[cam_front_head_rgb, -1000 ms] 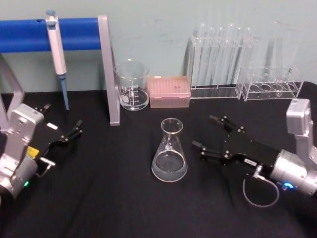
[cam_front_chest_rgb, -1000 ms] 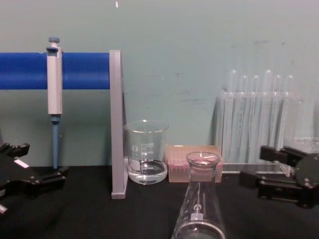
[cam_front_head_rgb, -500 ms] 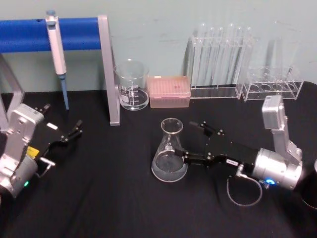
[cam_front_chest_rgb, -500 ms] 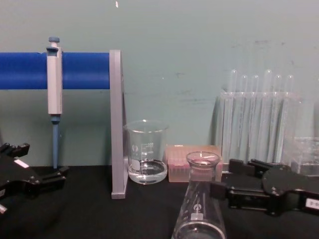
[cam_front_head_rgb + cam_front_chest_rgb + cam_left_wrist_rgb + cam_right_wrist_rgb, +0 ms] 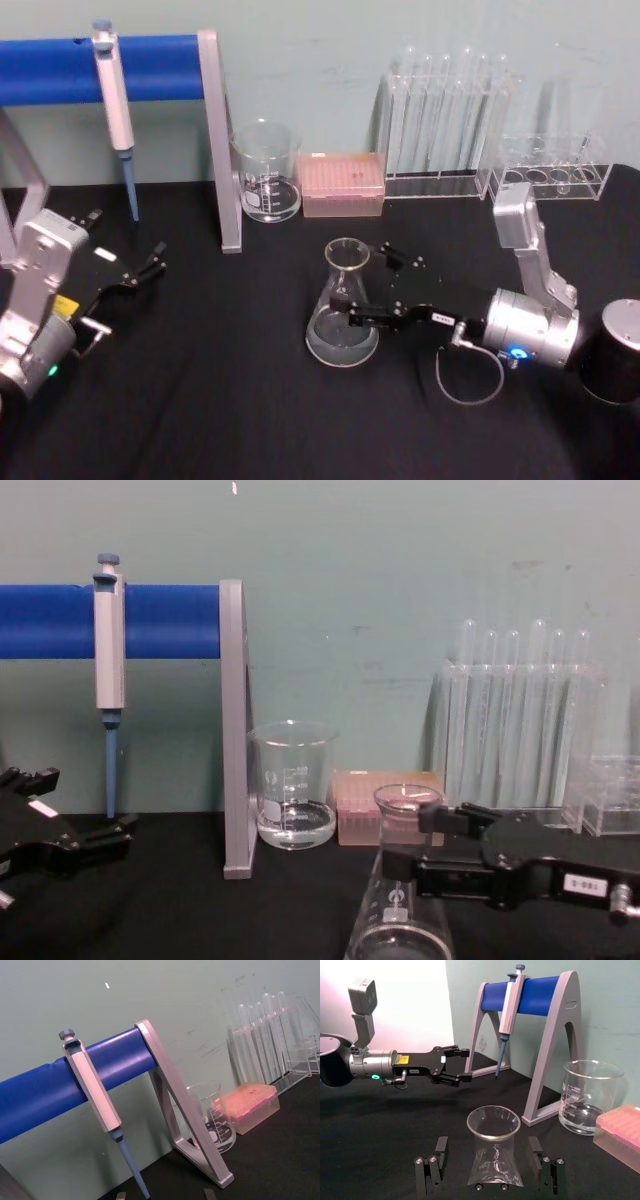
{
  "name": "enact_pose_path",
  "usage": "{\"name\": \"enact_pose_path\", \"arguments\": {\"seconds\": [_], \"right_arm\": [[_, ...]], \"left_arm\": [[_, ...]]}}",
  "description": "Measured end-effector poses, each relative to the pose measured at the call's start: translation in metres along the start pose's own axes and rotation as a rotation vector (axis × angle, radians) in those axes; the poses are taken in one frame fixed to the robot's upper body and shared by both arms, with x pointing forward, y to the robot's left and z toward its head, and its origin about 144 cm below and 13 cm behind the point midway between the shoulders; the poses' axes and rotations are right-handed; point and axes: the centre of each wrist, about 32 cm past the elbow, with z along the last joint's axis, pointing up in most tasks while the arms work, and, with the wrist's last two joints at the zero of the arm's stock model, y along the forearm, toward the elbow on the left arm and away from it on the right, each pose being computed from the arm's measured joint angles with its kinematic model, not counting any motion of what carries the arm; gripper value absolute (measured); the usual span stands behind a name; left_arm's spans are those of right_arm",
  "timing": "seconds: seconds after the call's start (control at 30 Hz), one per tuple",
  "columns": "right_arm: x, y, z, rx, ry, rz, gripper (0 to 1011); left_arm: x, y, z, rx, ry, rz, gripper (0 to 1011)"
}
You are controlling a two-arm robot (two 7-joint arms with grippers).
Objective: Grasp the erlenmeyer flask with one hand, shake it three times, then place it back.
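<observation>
The erlenmeyer flask (image 5: 340, 330) stands upright mid-table on the black cloth, with a little clear liquid in its base. My right gripper (image 5: 362, 283) reaches in from the right and is open, one finger on each side of the flask's lower neck. In the right wrist view the flask (image 5: 493, 1160) sits between the two fingers (image 5: 432, 1170) with a small gap at each side. The chest view shows the flask (image 5: 398, 900) with the right gripper (image 5: 412, 840) around it. My left gripper (image 5: 128, 234) rests open at the far left, away from the flask.
Behind the flask stand a glass beaker (image 5: 267, 175) and a pink tip box (image 5: 342, 185). A rack of test tubes (image 5: 445, 120) and a low clear rack (image 5: 550, 170) are at the back right. A blue pipette stand (image 5: 160, 68) holds a pipette (image 5: 115, 100).
My right gripper has moved left across the table and now straddles the flask, still open. The flask and the left arm have not moved.
</observation>
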Motion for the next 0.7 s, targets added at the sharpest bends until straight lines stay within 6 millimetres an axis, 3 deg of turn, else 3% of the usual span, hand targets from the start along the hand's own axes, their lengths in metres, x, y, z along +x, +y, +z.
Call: {"name": "enact_pose_path", "arguments": {"seconds": [0.7], "right_arm": [[0.0048, 0.0109, 0.0002, -0.016, -0.015, -0.007, 1000]], "left_arm": [[0.0, 0.0, 0.0, 0.0, 0.0, 0.0, 1001]]}}
